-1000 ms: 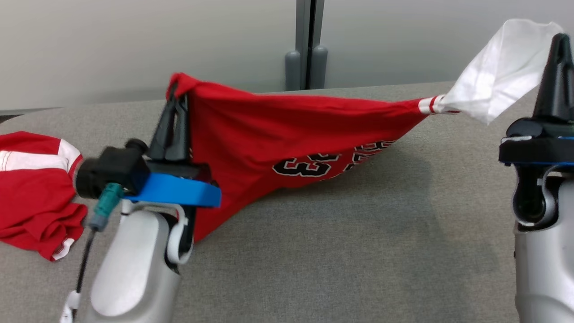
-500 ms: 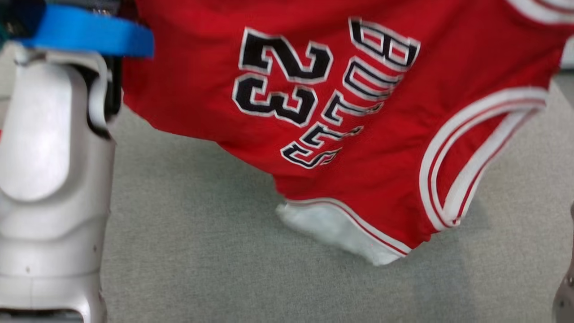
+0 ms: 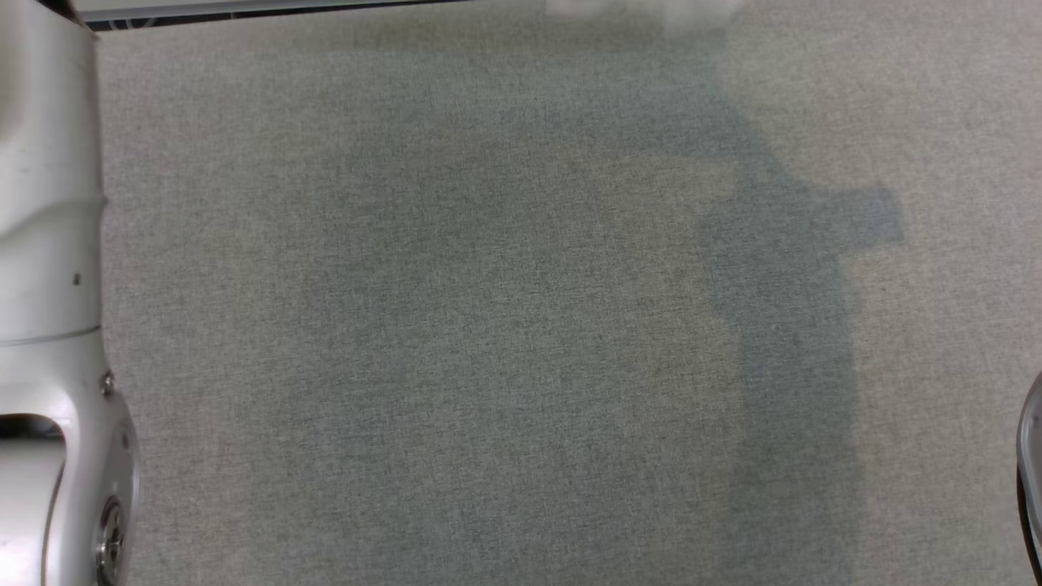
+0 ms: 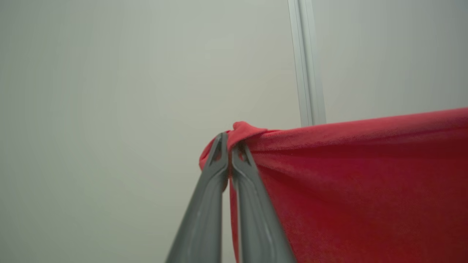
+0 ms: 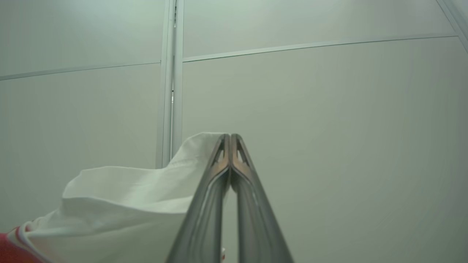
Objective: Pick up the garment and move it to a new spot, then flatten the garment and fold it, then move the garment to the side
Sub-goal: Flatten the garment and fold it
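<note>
- The left gripper [image 4: 229, 146] is pinched tight on a bunched red corner of the garment [image 4: 358, 182]. Only a small knot of cloth pokes past the tips, so a sideways tug could pull it free.
- The right gripper [image 5: 230, 140] is clamped on the edge of the white flap [image 5: 124, 197]. That bite looks thin to me and might slide out.
- The garment hangs in the air between the two grippers, above the grey table [image 3: 163, 505], with its shadow [image 3: 781, 285] across the middle.
- If one corner slips, the garment would swing and land crumpled.
- Lowering it unevenly would leave creases, which would make flattening harder.
</note>
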Available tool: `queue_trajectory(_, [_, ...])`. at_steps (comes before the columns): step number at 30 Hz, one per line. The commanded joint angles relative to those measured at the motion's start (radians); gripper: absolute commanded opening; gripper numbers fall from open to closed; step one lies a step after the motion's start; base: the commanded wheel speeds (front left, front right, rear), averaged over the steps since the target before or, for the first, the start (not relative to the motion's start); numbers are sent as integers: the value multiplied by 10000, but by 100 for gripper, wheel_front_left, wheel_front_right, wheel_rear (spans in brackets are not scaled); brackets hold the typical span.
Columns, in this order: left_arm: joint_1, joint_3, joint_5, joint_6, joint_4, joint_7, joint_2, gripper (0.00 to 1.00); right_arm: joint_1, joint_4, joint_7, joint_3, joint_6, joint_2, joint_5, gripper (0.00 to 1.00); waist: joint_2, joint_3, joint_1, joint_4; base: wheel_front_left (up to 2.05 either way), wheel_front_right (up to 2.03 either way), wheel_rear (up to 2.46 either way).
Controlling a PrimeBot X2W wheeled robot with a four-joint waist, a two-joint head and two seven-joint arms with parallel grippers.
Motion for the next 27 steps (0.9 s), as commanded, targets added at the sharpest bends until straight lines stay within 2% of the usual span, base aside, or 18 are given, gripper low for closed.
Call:
queue_trajectory(1, [65, 288, -100, 90, -205, -29, 108, 0, 10, -182, -47, -177, -2, -30, 58, 0, -2, 124, -3, 31, 0, 0, 0])
queue_trajectory(6, [1556, 698, -302, -142, -371, -29, -168, 0, 1541, -253, -47, -221, -9, -185, 661, 0, -2, 197, -3, 43, 0, 0, 0])
queue_trajectory(9, [3069, 1031, -591, -271, -135, -33, -521, 0, 3145, -229, -51, -193, -10, -170, 1151, 0, -2, 150, -3, 74, 0, 0, 0])
queue_trajectory(10, [4169, 1241, -760, -329, 0, -34, -751, 0, 4369, -170, -53, -89, -10, -52, 1476, 0, -2, 41, -3, 68, 0, 0, 0])
queue_trajectory(11, [6354, 1525, -1067, -438, 359, -34, -1133, 0, 6652, -192, -53, 44, -10, 290, 2073, 0, -2, -229, -3, 25, 0, 0, 0])
queue_trajectory(13, [7264, 1627, -1187, -448, 446, -36, -1205, 0, 7645, -233, -55, 44, -10, 441, 2298, 0, -2, -410, -3, 6, 0, 0, 0])
queue_trajectory(15, [7723, 1661, -1292, -409, 459, -36, -1238, 0, 8090, -225, -56, -134, -12, 532, 2495, 0, -2, -541, -3, 3, 0, 0, 0])
queue_trajectory(16, [8562, 1446, -1589, -447, 568, -35, -1255, 0, 8932, -171, -62, 21, -12, 642, 2531, 0, -2, -828, -3, 1, 0, 0, 0])
queue_trajectory(18, [8902, 1298, -1833, -413, 582, -35, -1254, 0, 9267, -223, -62, 129, -10, 634, 2505, 0, -2, -965, -3, -5, 0, 0, 0])
queue_trajectory(23, [10404, 950, -2786, 13, 525, -37, -1240, 0, 10682, -303, -64, 18, -12, 788, 2735, 0, -2, -1823, -3, -21, 0, 0, 0])
queue_trajectory(27, [11255, 682, -2919, 107, 450, -37, -1243, 0, 11712, -370, -62, 356, -12, 871, 2638, 0, -2, -2566, -3, 38, 0, 0, 0])
